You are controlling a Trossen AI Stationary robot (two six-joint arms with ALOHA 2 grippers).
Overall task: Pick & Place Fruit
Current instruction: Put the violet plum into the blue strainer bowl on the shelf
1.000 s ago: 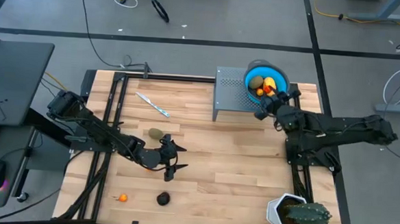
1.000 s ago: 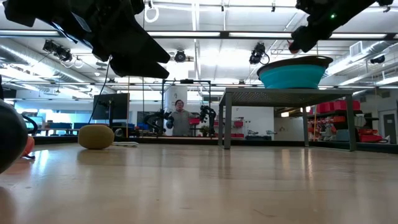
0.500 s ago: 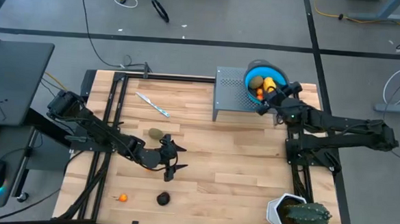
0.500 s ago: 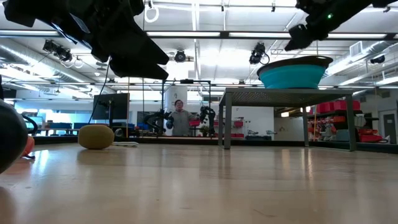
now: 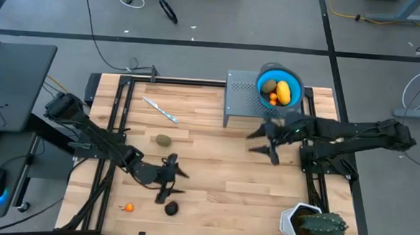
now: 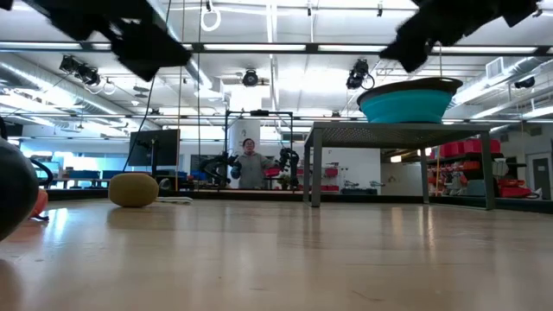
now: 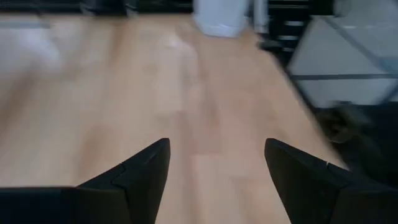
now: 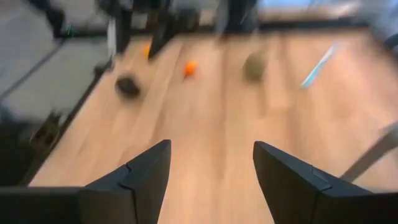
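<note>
**Both hands empty, four pieces left on the table**

Blue bowl point(image 5: 279, 89) on the grey stand point(image 5: 241, 99) held the yellow piece point(image 5: 284, 92), one olive oval and orange bits. Right hand point(image 5: 264, 143), fingers wide and empty, hung over the table point(image 5: 222, 168) beside the stand, likely free for another piece. Left hand point(image 5: 169, 180), wide, hovered just beside the black fruit point(image 5: 170, 209); olive oval point(image 5: 163, 139) and two orange bits point(image 5: 128, 207) lay loose.

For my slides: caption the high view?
Left tool above dark fruit; right tool empty; blue bowl part-filled.
</note>
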